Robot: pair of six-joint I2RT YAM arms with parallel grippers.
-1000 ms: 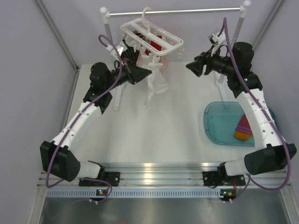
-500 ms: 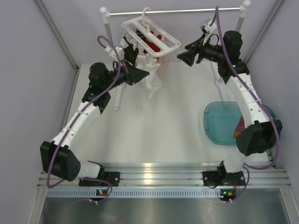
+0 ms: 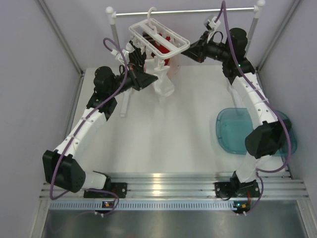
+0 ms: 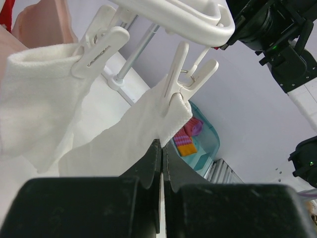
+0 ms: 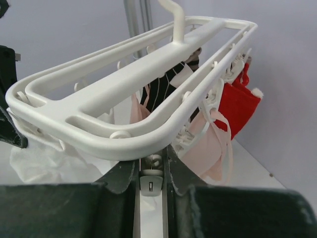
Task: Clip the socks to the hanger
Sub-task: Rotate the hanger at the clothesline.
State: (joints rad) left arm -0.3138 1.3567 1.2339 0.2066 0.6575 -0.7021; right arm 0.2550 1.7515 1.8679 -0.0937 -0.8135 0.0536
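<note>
The table carried a silver rail along its far side, and the hanger hung from it by its hook, tilted, long axis running left to right. Both arms reached up and away to it, one at each end. The right claw met the hanger's right corner, the rim lying across just above its tips; its jaws stood narrow, though whether they clamped the rim could not be told. The blue tub with spare socks sat well below and in front of it. The left claw was nearer the work: a white sock hung from a clip directly above it, and its jaws were together, apparently pinching the sock's cuff
</note>
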